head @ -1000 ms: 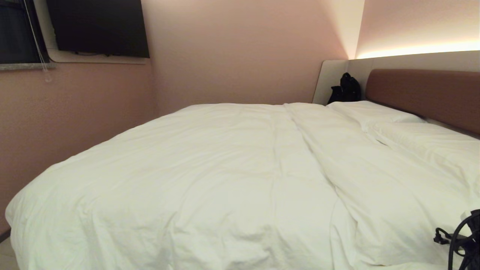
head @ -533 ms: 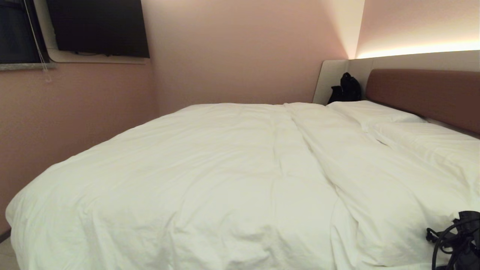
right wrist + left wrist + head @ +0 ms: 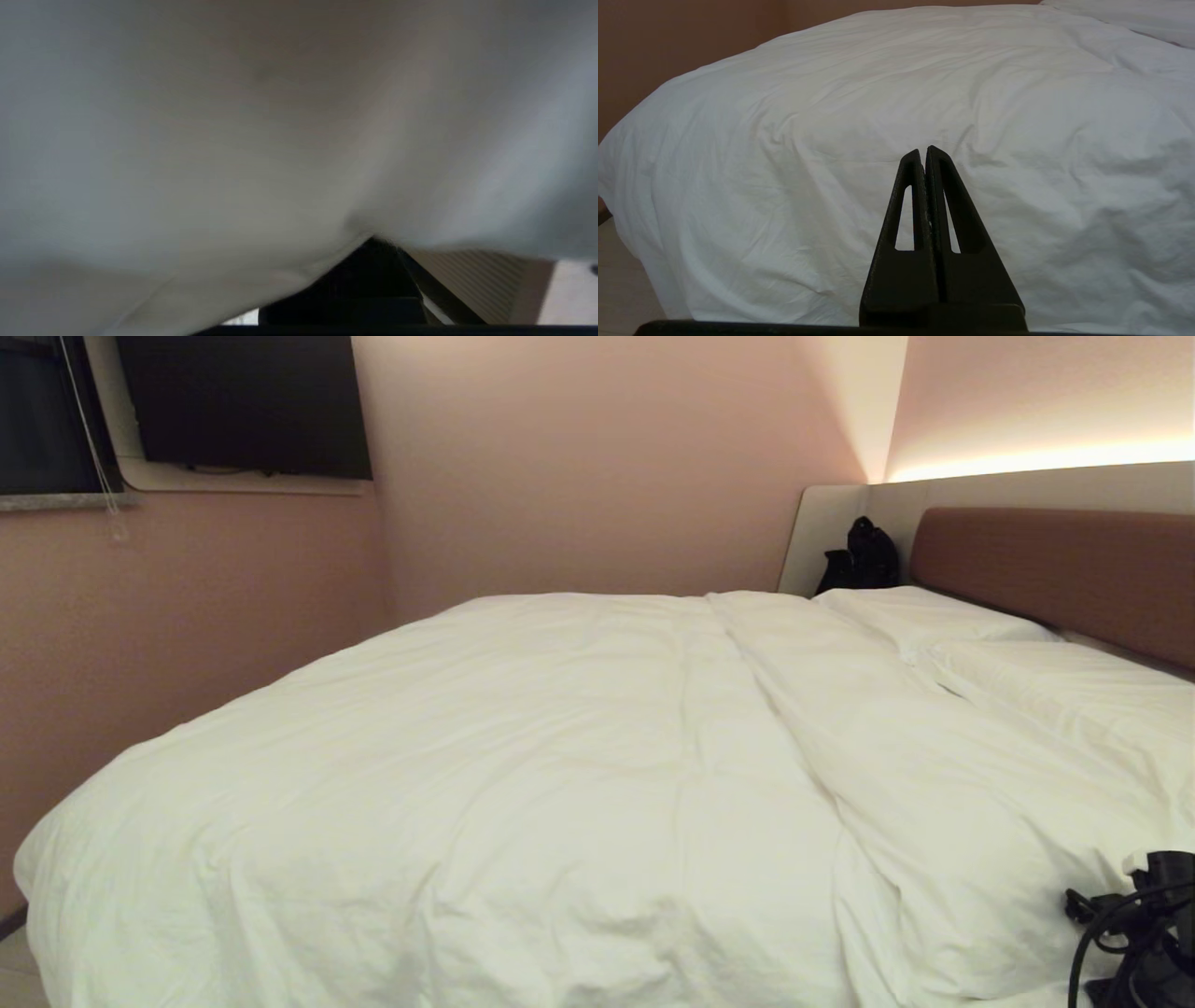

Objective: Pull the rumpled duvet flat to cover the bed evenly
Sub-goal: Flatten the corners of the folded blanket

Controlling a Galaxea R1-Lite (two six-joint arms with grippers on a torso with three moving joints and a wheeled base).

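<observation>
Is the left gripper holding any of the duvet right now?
No, the left gripper is shut on nothing, pointing at the duvet without touching it.

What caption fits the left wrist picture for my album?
Shut black left gripper pointing at the puffy, wrinkled white duvet draped over the bed's edge.

Cover: soft, puffy white quilted duvet [image 3: 261,140] fills nearly the whole right wrist view, blurred and very close, with a shallow fold sagging toward the gripper.
Gripper: black right gripper [image 3: 373,245] shows only as a dark wedge; its tips are buried in the white fabric, which drapes over them, so the grip itself is hidden.
Contact: the cloth touches and bunches at the tips.
Beyond the edge: a pale ribbed beige panel [image 3: 472,280] and a strip of light floor [image 3: 572,289] show past the duvet's hanging edge.
</observation>
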